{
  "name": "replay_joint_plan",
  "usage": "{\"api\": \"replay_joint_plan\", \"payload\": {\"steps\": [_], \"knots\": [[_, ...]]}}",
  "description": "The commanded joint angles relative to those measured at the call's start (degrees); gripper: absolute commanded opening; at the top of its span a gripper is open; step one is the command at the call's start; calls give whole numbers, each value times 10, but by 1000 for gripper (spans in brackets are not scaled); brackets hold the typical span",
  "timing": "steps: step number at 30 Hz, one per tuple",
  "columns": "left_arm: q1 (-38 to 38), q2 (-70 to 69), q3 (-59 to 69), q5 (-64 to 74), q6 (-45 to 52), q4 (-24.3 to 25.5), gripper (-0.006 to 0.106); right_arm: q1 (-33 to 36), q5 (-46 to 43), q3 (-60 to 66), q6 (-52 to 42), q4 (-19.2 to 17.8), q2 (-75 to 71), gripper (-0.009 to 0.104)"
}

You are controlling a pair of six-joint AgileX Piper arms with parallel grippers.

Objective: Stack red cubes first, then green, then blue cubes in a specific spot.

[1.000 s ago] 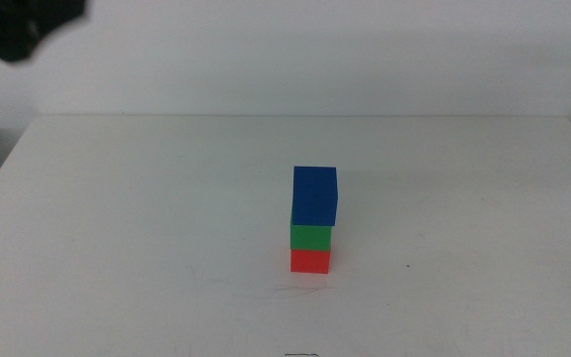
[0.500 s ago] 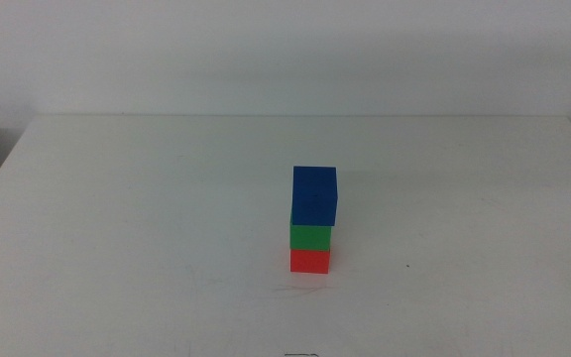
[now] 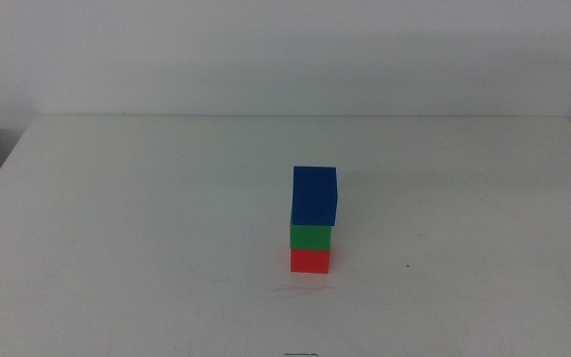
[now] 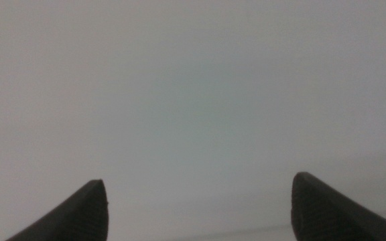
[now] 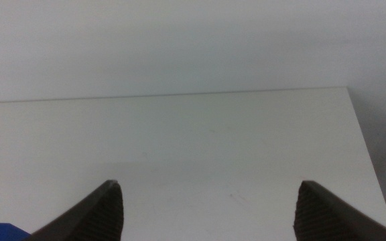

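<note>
Left gripper (image 4: 198,211): jaws spread wide, nothing between them. Its wrist view gives only blank grey-white, no cube, no table detail. Out of the middle view altogether.

Right gripper (image 5: 210,214): jaws also wide apart and empty. It looks across bare table (image 5: 200,140) to the far edge and wall. Not seen in the middle view either.

Just changed: a second ago a dark piece of arm sat in the top-left corner of the middle view; half a second ago it was gone, and it is gone now. The stack has not shifted across the three pictures.

Stack: red cube (image 3: 309,261) on the table (image 3: 127,218), green cube (image 3: 310,236) on the red, blue cube (image 3: 314,195) on the green. It stands right of centre, toward the near half, alone.

Fit: blue looks larger, being nearer the camera, and seems to overhang a touch to the right. Whether that is true offset or perspective, I cannot tell.

Reading for the task: order is red, green, blue, and nothing touches the tower. I judge the stacking finished, both arms withdrawn.

Views compared: only the middle view shows the whole stack and its order. The right wrist view catches a sliver of blue (image 5: 2,231) at the picture's corner beside one jaw, probably the blue cube. The left wrist view adds only the state of its jaws.
</note>
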Motion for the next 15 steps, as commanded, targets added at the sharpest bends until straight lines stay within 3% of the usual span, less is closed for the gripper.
{"api": "replay_joint_plan", "payload": {"steps": [1, 5, 10, 15], "knots": [[0, -24, 24, -44, -5, -15, 93, -4, -57, 8, -6, -18, -38, 65], [4, -93, 125, -45, -5, -15, 93, -4, -177, 129, -6, -43, -117, 65], [57, -211, 269, -45, -5, -15, 93, -4, -337, 333, -6, -47, -250, 65], [91, -322, 378, -46, -5, -13, 93, -4, -344, 510, -6, -49, -404, 65]]}}
